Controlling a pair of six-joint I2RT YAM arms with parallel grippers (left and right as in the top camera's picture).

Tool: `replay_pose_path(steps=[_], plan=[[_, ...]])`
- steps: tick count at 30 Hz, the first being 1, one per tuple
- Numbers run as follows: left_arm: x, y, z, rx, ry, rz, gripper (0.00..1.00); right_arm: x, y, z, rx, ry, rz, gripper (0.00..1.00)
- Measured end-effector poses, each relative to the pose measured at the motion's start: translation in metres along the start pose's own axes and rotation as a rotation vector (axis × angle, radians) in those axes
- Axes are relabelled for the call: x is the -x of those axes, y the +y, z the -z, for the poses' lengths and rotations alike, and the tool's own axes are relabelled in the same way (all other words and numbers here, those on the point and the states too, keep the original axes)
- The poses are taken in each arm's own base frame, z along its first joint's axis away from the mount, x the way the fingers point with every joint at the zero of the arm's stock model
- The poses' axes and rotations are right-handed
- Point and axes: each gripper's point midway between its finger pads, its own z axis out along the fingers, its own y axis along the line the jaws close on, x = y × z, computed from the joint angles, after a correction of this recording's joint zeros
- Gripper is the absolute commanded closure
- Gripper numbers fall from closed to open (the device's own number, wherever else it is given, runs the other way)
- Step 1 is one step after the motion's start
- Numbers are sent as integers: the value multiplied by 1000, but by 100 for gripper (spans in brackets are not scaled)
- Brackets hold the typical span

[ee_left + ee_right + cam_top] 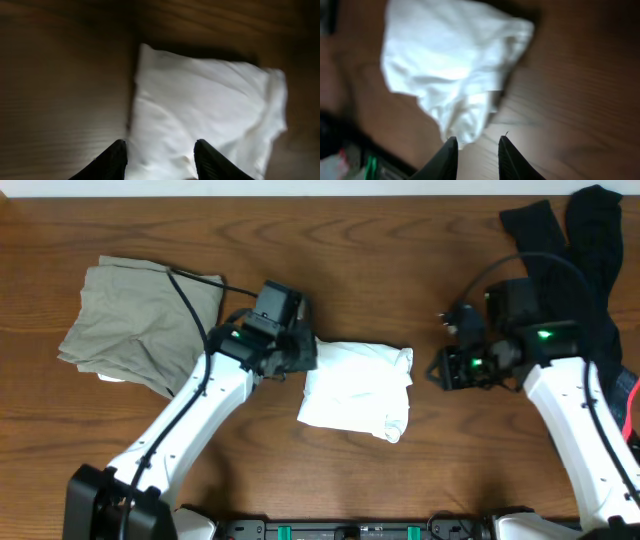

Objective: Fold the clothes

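The small folded white cotton T-shirt (pixel 355 390) lies near the middle of the brown wooden table (pixel 380 240), a squarish bundle a little longer left to right and tilted slightly, its looser, rumpled end turned toward the right arm; the left gripper (pixel 160 142) sits at the bundle's left edge, fingers parted, the white cloth lying flat below and between them, so it looks released rather than pinching anything; the right gripper (pixel 478 137) hovers off the opposite side, just beside the rumpled lower corner but apart from it, fingers narrowly parted with only bare wood showing in the gap, holding nothing.

So the shirt lies between the two hands, and the left one is plainly the nearer; the right would have to reach inward to meet the cloth. A folded grey-olive garment (pixel 135 320) rests well to the left, beyond the left arm, and a heap of unfolded black clothes (pixel 575 235) sits in the far right corner behind the right arm. I'd judge the white piece about done; it is the right arm's to reach for next.
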Motion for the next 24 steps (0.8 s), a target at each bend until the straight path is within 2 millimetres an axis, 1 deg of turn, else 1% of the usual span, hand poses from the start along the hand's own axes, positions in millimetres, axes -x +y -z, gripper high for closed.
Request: replay_pose_path(steps=[3, 6, 8, 10, 12, 14, 16, 20, 24], plan=[[3, 10, -11, 28, 11, 11, 54, -5, 19, -17, 47, 42, 69, 75], [6, 11, -23, 25, 15, -9, 53, -13, 33, -40, 77, 97, 118, 77], [7, 9, -30, 14, 20, -23, 53, -15, 39, -55, 92, 119, 140, 77], [4, 8, -36, 6, 45, -25, 54, -15, 43, -73, 103, 124, 158, 78], [-5, 10, -44, 2, 89, -22, 54, -14, 43, -85, 104, 125, 155, 78], [-17, 13, -51, 9, 152, -10, 53, -16, 37, -98, 86, 144, 132, 78], [-31, 19, -57, 27, 216, 3, 53, -21, 26, -108, 41, 177, 99, 79], [-51, 26, -69, 53, 310, 17, 53, -31, -2, -124, -85, 235, 30, 78], [-68, 26, -74, 75, 373, 10, 53, -35, -20, -133, -173, 260, -22, 78]])
